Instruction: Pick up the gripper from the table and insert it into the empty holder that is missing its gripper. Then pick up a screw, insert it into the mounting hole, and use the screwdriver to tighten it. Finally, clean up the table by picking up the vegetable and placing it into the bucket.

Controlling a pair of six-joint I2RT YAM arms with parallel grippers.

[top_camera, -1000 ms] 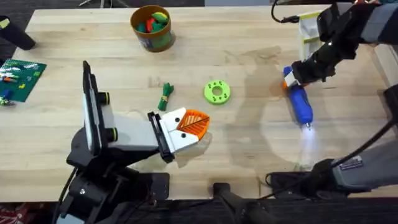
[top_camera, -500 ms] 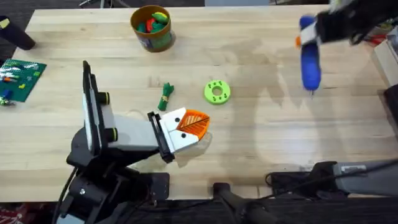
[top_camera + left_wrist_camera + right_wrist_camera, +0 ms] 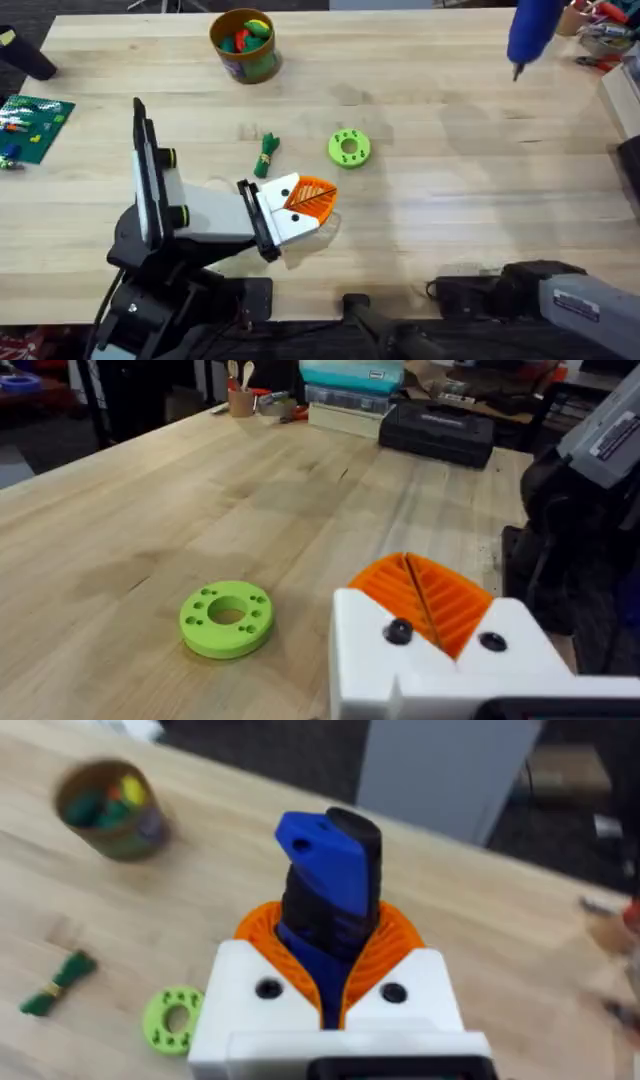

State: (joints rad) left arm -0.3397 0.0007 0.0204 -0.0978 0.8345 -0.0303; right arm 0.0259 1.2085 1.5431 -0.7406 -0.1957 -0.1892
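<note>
screwdriver [image 3: 530,30] carried farther back, clamped in right end effector [image 3: 335,945]

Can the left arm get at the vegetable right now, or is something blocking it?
Probably yes. The vegetable lies bare on the table beside the left gripper, whose closed fingers hold nothing. The green disc sits off to the side, not between them.
</note>
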